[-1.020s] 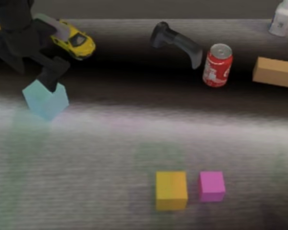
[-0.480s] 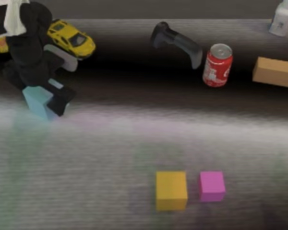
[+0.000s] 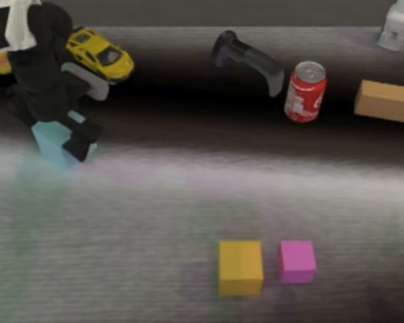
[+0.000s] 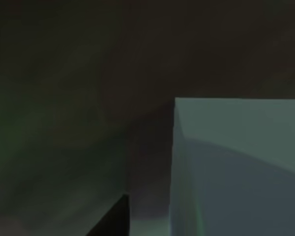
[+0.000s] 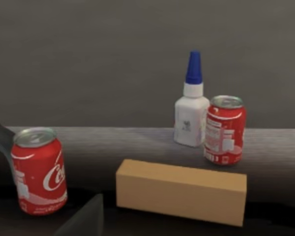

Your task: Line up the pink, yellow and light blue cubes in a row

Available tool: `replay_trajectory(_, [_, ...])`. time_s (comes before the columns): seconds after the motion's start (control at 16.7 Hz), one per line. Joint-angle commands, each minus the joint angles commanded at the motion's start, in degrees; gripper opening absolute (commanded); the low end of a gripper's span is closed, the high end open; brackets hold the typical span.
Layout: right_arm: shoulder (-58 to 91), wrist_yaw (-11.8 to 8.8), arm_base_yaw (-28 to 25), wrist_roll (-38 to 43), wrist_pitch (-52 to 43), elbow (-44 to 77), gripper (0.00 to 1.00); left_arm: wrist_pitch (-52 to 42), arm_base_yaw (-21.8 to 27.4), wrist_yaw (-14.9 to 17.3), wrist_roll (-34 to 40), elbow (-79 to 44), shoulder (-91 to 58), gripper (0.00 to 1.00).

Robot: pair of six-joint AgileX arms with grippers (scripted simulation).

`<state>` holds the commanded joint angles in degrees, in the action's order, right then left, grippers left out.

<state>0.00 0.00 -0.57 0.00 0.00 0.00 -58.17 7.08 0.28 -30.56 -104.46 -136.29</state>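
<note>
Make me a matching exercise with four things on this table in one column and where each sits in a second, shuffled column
1. light blue cube
2. pink cube
3. soda can
4. yellow toy car

A. directly right of the yellow cube
B. back left, beside the left arm
C. under the left hand
D. between the black scanner and the tan box

Pairs: 1-C, 2-A, 3-D, 4-B

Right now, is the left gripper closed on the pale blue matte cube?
Cannot tell. The left gripper straddles the pale blue matte cube, but contact is hidden.
</note>
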Motion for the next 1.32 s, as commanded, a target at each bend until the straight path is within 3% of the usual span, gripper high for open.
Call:
replay_trajectory(0.48, [0.0,0.0,0.0,0.0,0.0,0.0,1.00,0.0,0.0,0.0,0.0,0.0,0.0,0.02])
replay_trajectory(1.08, [0.0,0.0,0.0,0.0,0.0,0.0,1.00,-0.4,0.2,0.2,0.1,-0.2,0.6,0.00])
replay_trajectory(1.32, [0.0,0.0,0.0,0.0,0.0,0.0,1.00,-6.8,-0.2,0.2,0.0,-5.1,1.9,0.00])
